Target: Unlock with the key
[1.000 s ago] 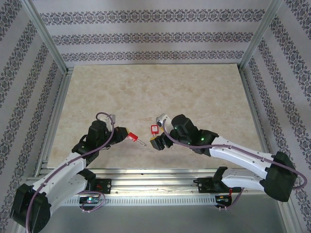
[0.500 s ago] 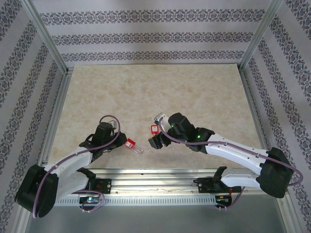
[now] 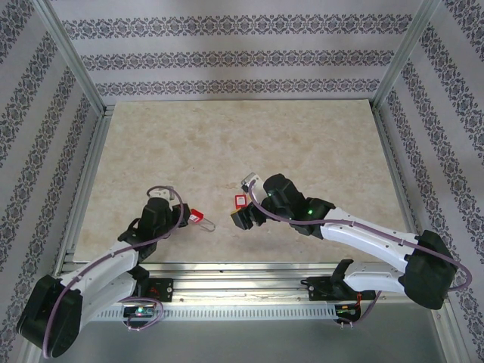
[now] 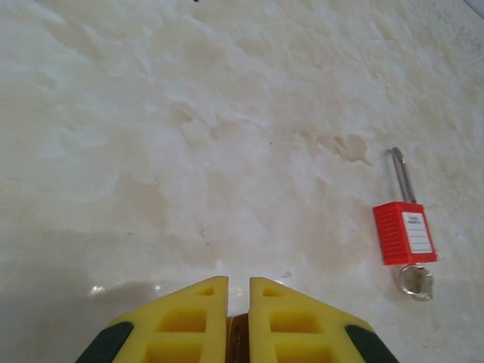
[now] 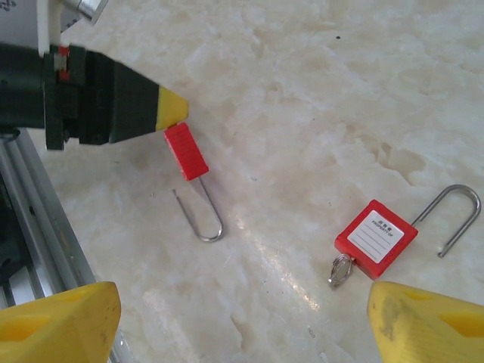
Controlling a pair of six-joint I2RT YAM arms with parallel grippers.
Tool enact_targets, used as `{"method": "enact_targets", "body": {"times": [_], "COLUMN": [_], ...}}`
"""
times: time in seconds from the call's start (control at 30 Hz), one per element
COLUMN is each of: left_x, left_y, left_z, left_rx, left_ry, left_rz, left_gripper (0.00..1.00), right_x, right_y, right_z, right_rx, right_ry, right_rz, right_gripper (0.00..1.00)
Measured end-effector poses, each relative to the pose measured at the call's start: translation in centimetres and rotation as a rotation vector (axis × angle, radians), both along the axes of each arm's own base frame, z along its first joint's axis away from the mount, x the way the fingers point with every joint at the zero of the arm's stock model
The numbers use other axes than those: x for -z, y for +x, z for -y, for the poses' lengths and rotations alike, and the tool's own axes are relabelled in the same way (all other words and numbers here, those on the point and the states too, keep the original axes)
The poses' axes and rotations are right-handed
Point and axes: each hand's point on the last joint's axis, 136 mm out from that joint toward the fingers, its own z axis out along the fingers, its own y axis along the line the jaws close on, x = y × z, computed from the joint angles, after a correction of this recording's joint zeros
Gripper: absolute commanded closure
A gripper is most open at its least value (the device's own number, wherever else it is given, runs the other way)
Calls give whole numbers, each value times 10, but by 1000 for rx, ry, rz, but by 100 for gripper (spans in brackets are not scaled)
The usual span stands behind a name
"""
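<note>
Left gripper [image 4: 237, 286], pinched tight, has lowered the opened padlock [image 5: 187, 151] at its fingertips; the keyed padlock [image 5: 376, 243], ahead of the wide-spread fingers of the right gripper [image 5: 242, 318], looks next.

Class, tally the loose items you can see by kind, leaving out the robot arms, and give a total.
Red padlocks: 2
Keys: 1
Total: 3
</note>
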Motion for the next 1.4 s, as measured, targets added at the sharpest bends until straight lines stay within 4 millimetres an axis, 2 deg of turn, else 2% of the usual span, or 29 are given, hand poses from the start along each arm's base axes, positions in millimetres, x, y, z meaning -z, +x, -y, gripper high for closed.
{"method": "enact_targets", "body": {"times": [0.1,0.2,0.4,0.57,0.8,0.97,1.07,1.23,1.4], "left_x": [4,2,-18,-26,-31,-34,-34,-36,-37], "left_y": [-4,-7,-12,-19,-22,-25,-28,-33,-33], "left_z": [1,3,10,15,27,31,32,31,27], "left_rx": [24,44,85,107,115,83,66,45,26], "left_ry": [40,63,133,232,372,418,434,451,464], "left_rz": [37,91,228,314,405,453,477,504,516], "left_gripper": [100,100,100,100,100,100,100,100,100], "right_x": [4,16,36,36,23,27,34,43,39], "right_y": [0,-1,-3,-1,6,11,12,7,-1], "right_z": [-3,-7,-12,-14,-23,-30,-36,-50,-65], "right_rx": [-4,-5,7,19,26,45,77,174,315], "right_ry": [0,-8,-22,-13,19,21,25,100,222], "right_rz": [-14,-61,-145,-160,-146,-186,-269,-503,-752], "right_gripper": [16,17,17,18,18,18,19,19,18]}}
